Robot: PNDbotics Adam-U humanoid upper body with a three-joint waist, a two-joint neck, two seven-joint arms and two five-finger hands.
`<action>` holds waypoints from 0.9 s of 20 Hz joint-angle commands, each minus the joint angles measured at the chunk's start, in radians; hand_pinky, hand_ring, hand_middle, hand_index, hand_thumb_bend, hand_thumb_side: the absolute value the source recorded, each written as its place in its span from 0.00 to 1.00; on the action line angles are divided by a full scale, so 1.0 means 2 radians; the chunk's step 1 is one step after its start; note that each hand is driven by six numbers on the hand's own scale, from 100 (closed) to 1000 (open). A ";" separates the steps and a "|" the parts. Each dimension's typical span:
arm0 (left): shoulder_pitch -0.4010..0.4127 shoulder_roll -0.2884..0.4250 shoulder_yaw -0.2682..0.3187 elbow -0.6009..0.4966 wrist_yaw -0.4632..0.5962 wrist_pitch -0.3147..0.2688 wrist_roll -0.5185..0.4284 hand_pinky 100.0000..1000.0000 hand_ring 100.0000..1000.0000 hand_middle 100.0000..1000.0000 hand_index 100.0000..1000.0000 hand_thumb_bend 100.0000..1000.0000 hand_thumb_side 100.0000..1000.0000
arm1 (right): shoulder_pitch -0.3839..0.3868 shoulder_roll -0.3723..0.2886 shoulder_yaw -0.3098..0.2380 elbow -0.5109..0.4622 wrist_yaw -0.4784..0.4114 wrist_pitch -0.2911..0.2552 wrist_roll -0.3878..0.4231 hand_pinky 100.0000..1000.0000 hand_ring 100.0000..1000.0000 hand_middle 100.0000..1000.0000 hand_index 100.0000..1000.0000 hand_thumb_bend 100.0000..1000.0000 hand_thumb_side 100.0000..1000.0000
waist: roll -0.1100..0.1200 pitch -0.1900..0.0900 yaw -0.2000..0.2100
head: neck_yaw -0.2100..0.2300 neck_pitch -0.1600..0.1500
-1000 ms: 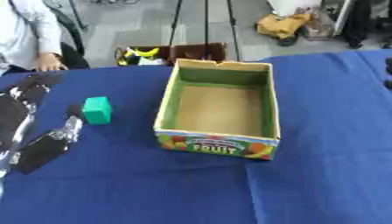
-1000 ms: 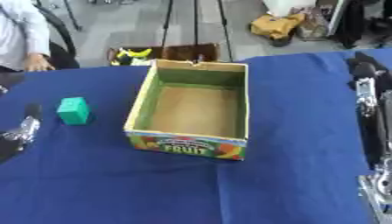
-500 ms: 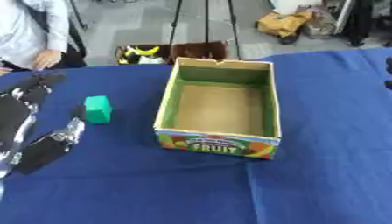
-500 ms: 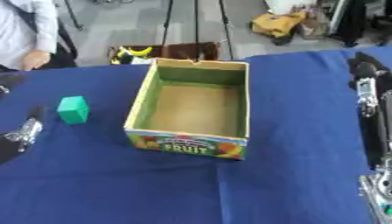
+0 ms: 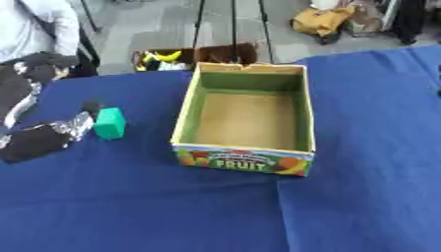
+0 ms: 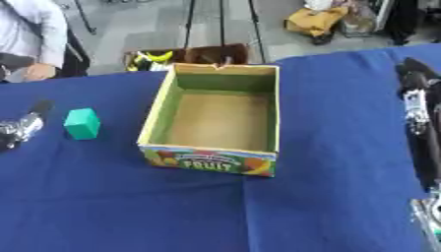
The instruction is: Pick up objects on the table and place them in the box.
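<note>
The box (image 5: 245, 120) stands empty in the middle of the blue table (image 5: 129, 206), its open top facing up and its "FRUIT" side toward the robot. The only loose thing seen is a green block (image 5: 110, 123), resting on the table to the left of the box and clear of its wall. The left hand (image 5: 51, 135) hangs well above the height of the block's top; it does not touch the block, and nothing is grasped. Its fingers are set nearly wide open.

The step in hand looks like the approach to the block. To do it well, the left hand should straddle the block on two opposite faces, close only once it is centred, then lift high enough to pass over the box's left wall before letting go above the floor.

The right hand (image 6: 416, 93) hangs idle at the right edge, fingers straight.
</note>
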 commanded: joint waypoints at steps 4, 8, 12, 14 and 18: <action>-0.054 0.057 -0.006 0.054 0.045 -0.007 -0.071 0.75 0.82 0.88 1.00 0.52 1.00 | -0.002 -0.015 0.002 -0.005 0.004 -0.001 0.003 0.85 0.89 0.81 0.91 0.00 1.00 | 0.003 -0.010 -0.008 | 0.008 0.004; -0.091 0.087 -0.018 0.135 0.090 -0.008 -0.131 0.77 0.84 0.90 1.00 0.68 1.00 | -0.002 -0.017 0.005 -0.006 0.002 -0.002 0.007 0.85 0.89 0.81 0.91 0.00 1.00 | 0.007 -0.013 -0.018 | 0.016 0.005; -0.126 0.103 -0.028 0.212 0.107 -0.009 -0.172 0.79 0.85 0.92 1.00 0.90 0.86 | -0.003 -0.019 0.007 -0.005 0.001 -0.002 0.009 0.85 0.89 0.81 0.91 0.00 1.00 | 0.008 -0.014 -0.027 | 0.019 0.004; -0.143 0.106 -0.034 0.250 0.106 -0.013 -0.187 0.79 0.85 0.92 1.00 0.92 0.81 | -0.005 -0.019 0.008 -0.005 0.000 -0.002 0.011 0.85 0.89 0.81 0.91 0.00 1.00 | 0.008 -0.014 -0.031 | 0.022 0.003; -0.164 0.104 -0.047 0.328 0.112 -0.021 -0.193 0.79 0.85 0.95 1.00 0.86 0.66 | -0.009 -0.020 0.009 -0.004 -0.001 -0.002 0.012 0.85 0.89 0.81 0.91 0.00 1.00 | 0.007 -0.013 -0.041 | 0.028 0.000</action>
